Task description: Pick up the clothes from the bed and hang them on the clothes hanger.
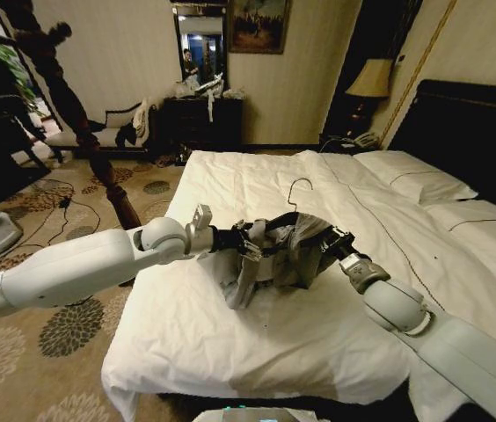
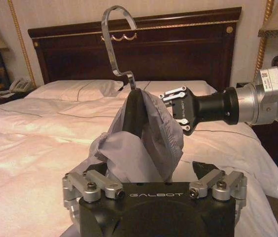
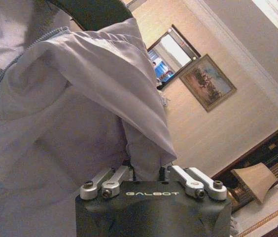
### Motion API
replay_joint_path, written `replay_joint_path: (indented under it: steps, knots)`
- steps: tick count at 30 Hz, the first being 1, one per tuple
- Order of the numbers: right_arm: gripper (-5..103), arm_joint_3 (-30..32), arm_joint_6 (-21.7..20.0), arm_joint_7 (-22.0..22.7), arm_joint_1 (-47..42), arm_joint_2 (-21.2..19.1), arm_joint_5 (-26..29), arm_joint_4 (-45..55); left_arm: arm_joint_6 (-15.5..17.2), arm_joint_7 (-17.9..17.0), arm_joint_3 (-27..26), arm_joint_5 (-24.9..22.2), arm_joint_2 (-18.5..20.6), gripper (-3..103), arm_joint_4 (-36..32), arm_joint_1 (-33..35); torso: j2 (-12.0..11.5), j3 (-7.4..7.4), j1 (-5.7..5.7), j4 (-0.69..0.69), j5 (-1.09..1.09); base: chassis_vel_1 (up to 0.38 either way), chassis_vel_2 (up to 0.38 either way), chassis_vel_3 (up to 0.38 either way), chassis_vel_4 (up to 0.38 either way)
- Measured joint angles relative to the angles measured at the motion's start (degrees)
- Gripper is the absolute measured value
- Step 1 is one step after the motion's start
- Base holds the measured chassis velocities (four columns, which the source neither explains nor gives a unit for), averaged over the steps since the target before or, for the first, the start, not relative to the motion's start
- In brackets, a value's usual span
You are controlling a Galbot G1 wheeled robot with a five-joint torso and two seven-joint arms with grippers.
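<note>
The clothes (image 1: pixel 279 255), light grey, soft and wrinkled, are draped over the black clothes hanger (image 1: pixel 276 221), whose wire hook is seen upright. The bundle is held above the white bed (image 1: pixel 257 343), between both arms. The left end effector (image 1: pixel 250 243) is open around the garment's lower fabric. The right end effector (image 1: pixel 323 242) is clamped on the cloth at the opposite shoulder.

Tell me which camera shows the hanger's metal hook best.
The left wrist view: the hook stands whole above the grey shirt, outlined against the headboard. The head view shows it small and thin over the bed. The right wrist view gives cloth but no hook.
</note>
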Motion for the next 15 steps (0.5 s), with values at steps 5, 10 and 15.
replay_joint_path:
  steps: [5, 10, 15]
  knots:
    - [20, 0.06, 0.76, -0.18, 0.53, -0.1, -0.6, 0.11, -0.27, 0.74, 1.32, -0.56, 0.13, 80, -0.1, -1.44, 0.0, 0.0, 0.0, 0.01, -0.01, 0.0, 0.0, 0.0, 0.0]
    - [21, 0.34, 2.61, -0.69, 0.53, -0.41, -2.39, 0.2, -0.56, 2.54, 2.34, -1.87, 0.41, 63, -0.35, -2.52, 0.0, 0.0, 0.0, 0.01, -0.02, 0.0, 0.0, 0.0, 0.0]
    - [21, 0.35, 5.72, -0.55, 0.51, -0.28, -3.33, -0.34, -0.65, 2.81, 2.03, -4.39, 0.28, 48, -0.91, -2.58, 0.0, 0.0, 0.0, 0.01, -0.01, 0.0, 0.0, 0.0, 0.0]
